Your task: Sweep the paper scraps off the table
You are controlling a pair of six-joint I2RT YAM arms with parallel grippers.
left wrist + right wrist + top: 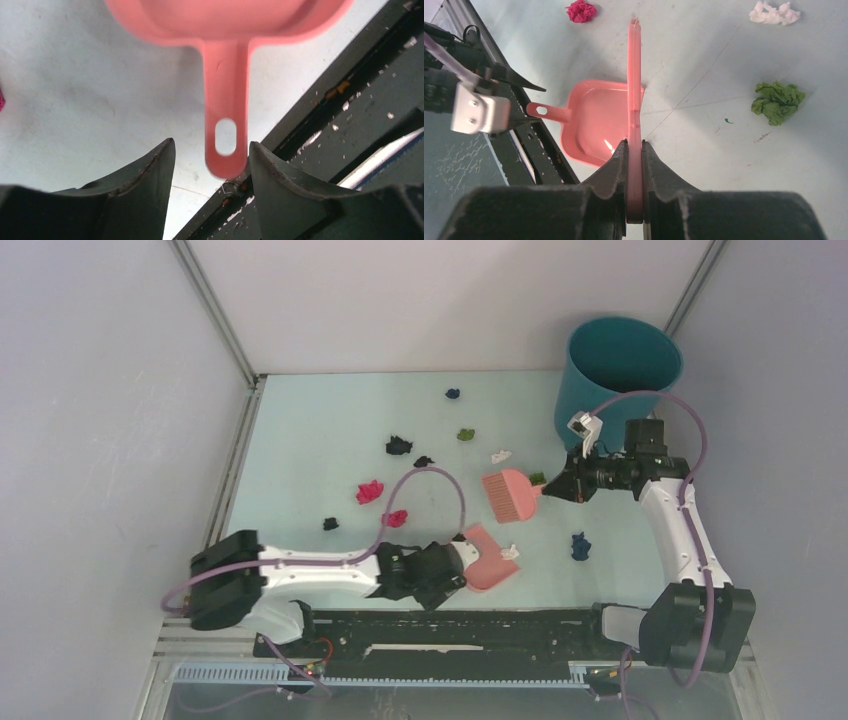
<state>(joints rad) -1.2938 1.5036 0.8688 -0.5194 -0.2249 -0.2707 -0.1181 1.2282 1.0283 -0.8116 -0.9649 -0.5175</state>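
Observation:
Several paper scraps lie on the mint-green table: a dark blue wad, a green one, a black one, a white one, magenta ones and a blue one. My right gripper is shut on the pink hand brush, seen edge-on in the right wrist view. My left gripper is open, its fingers either side of the pink dustpan's handle without touching it. The dustpan rests on the table near the front rail.
A teal round bin stands at the back right. A black rail runs along the near edge. Grey walls frame the table. A small white scrap sits by the dustpan's rim, and a green wad lies right of the brush.

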